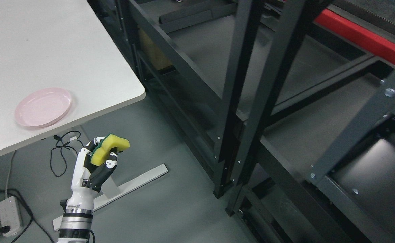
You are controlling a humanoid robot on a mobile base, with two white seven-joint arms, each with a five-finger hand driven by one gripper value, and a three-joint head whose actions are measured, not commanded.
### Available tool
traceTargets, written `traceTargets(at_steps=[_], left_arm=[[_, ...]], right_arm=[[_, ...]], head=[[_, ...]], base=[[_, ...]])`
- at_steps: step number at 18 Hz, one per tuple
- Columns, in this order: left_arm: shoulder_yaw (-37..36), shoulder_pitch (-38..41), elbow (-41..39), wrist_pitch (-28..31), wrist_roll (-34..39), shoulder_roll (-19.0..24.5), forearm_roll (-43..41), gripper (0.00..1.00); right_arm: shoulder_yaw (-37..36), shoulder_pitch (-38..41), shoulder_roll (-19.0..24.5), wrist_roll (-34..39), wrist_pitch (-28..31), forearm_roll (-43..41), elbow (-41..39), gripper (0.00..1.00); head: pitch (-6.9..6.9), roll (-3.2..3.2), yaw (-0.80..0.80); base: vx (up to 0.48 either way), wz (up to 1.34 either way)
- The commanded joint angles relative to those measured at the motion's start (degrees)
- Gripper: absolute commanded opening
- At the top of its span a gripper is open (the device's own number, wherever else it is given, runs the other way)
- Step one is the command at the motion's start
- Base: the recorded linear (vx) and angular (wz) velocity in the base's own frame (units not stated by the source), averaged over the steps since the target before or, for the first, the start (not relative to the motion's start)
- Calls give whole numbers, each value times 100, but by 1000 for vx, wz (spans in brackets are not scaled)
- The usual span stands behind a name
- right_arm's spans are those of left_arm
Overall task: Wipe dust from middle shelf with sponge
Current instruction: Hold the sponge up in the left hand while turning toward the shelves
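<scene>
Left hand (97, 158) in the lower left of the frame, arm rising from the bottom edge left of middle. White shell, black joints, silver wrist ring. Fingers (111, 160) curled tight, clamped on the sponge (111, 146).

Sponge: yellow foam with a thin green layer on the side toward the palm. Bent under the grip, its upper end poking out to the right above the fingers. Held in the air over the grey floor (170, 202), clear of any surface, well apart from the shelving.

Right hand: not seen.

White bench (49, 44) fills the upper left, rounded corner pointing toward frame centre. On it, near the front edge, a pink plate (43, 107), shallow, translucent. The plate sits above and left of the hand.

Below the bench: a pale metal foot bar (133, 184) lying on the floor just right of the hand, black cables (57, 158) looped to its left, a white power strip (10, 212) at the far lower left edge.

Dark metal shelving rack (251, 101) takes up the centre and right. Two black uprights cross the middle of the frame, slanting. Grey shelf boards (295, 131) at several levels; which one is the middle shelf I cannot tell from this angle. A red beam (359, 35) in the upper right. A tan box-like shape (153, 55), partly hidden, behind the rack frame at upper centre.
</scene>
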Motion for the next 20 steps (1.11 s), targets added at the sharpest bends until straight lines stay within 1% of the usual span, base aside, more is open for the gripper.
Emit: traceTargets(at_steps=[1, 3, 6, 9, 15, 18, 20], left_arm=[[-801, -113, -80, 3, -70, 115, 3, 0], [-1091, -148, -80, -5, -70, 106, 3, 0], [-1163, -323, -80, 21, -70, 106, 3, 0], [-1487, -385, -80, 21, -70, 89, -6, 0], [-1971, -850, -80, 21, -70, 115, -6, 0], [-2453, -1298, -80, 3, -61, 343, -50, 0], [-2813, -1806, -80, -23, -79, 440, -513, 0]], right_arm=[[-1, 3, -100, 0, 2, 0, -100, 100], [7, 3, -100, 0, 2, 0, -100, 100], [7, 3, -100, 0, 2, 0, -100, 100], [-1, 3, -100, 0, 2, 0, -100, 100], [7, 3, -100, 0, 2, 0, -100, 100], [-1, 3, -100, 0, 2, 0, -100, 100], [-1, 3, -100, 0, 2, 0, -100, 100]], head=[[0, 0, 0], [0, 0, 0], [0, 0, 0], [0, 0, 0], [0, 0, 0], [-1, 0, 0], [-3, 0, 0]], base=[[-240, -627], [-224, -670], [-216, -727], [-198, -789], [-203, -878], [-163, -727], [-127, -578]])
